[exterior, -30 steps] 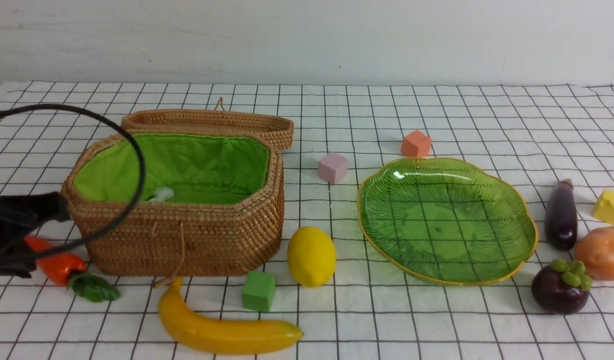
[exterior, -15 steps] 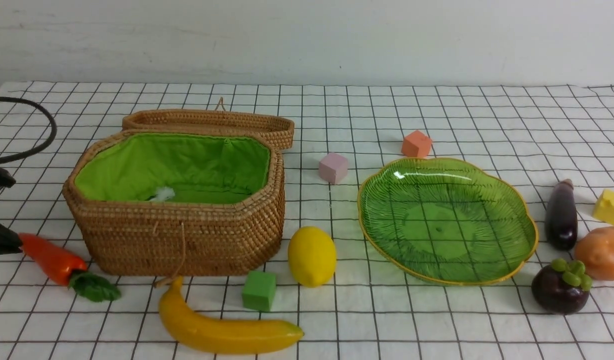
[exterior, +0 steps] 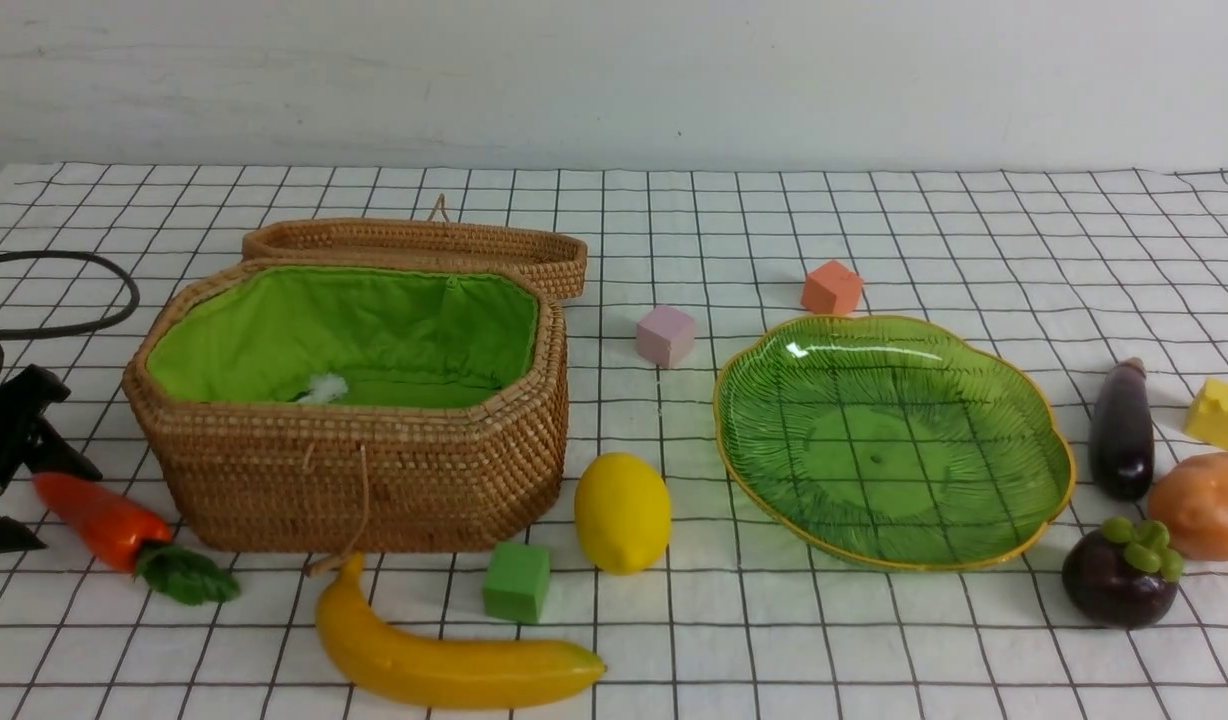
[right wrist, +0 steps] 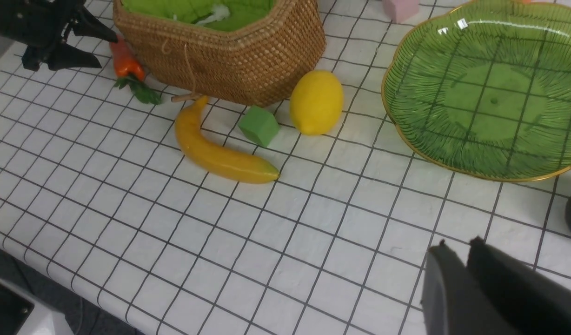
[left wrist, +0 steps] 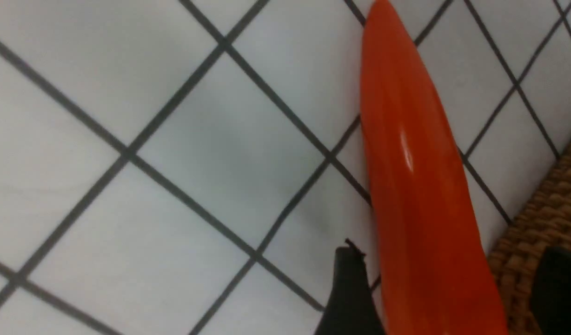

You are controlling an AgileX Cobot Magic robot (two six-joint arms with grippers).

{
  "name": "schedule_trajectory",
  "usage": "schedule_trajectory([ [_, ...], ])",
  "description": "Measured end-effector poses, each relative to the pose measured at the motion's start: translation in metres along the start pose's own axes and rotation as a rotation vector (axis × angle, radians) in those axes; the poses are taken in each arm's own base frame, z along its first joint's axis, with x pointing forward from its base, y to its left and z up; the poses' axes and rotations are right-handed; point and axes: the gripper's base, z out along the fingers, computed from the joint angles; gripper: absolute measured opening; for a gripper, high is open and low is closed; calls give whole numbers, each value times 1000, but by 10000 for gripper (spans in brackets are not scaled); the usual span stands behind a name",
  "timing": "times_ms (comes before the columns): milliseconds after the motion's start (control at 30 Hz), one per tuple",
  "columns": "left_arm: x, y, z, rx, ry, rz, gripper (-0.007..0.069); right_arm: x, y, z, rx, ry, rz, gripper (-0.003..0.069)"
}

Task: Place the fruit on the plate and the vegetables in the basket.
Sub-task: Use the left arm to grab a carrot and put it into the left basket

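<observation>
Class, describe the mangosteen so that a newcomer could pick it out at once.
Find the wide green glass plate, then look just past its near right edge. The mangosteen sits there, in front of the tan-orange potato. Unlike the long, dark eggplant farther back, it is round, with a green leafy top.

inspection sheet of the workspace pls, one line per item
surface: white cloth with black grid
basket: lid off, lying behind it
plate: nothing seen on it
fruit: banana, lemon and mangosteen all off the plate
vegetables: carrot left of the basket; eggplant and potato right of the plate
clutter: green, pink, orange and yellow cubes
left gripper: jaws open beside the carrot, not gripping it
right gripper: jaws close together, nothing seen held
cables: black loop by the left gripper
surroundings: pale wall behind
</observation>
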Motion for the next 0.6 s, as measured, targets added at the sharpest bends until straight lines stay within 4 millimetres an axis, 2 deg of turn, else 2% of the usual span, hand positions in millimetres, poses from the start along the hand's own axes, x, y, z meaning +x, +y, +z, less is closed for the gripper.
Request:
schedule_trajectory([
  [167, -7, -4, 11, -4, -5, 7, 488, 0, 0, 0, 0, -3, 0, 88],
  [533, 2, -18, 30, -67, -23, 95, 485, -1, 0, 0, -5, -7, 3, 88],
  [600, 2, -17, 31, -96, -24, 102, 459, -1, 1, 0, -11, -9, 5, 89],
])
